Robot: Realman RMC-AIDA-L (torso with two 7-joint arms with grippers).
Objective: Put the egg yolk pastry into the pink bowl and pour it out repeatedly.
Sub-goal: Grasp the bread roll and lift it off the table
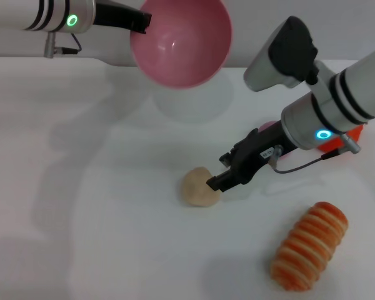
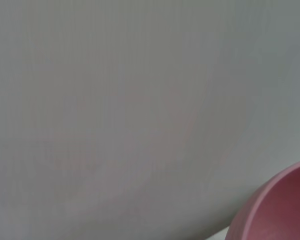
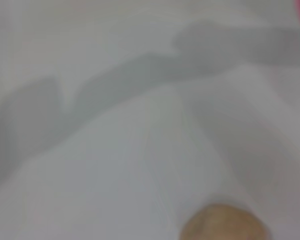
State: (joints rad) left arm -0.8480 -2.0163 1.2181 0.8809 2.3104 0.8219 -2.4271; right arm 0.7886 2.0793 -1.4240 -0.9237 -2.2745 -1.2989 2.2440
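The left gripper (image 1: 140, 24) holds the pink bowl (image 1: 181, 42) up at 12 o'clock, tipped and empty. The egg yolk pastry (image 1: 199, 187) sits mid-surface (image 1: 100, 219). The right gripper (image 1: 216, 183) touches it; its fingers are part open. A striped bread roll (image 1: 309, 245) lies at 4 o'clock.

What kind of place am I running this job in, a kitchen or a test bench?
Likely a lab test bench, not a kitchen: a plain white table before a bare wall, with only props on it, an egg yolk pastry and an orange-striped bread roll, and a pink bowl held aloft.
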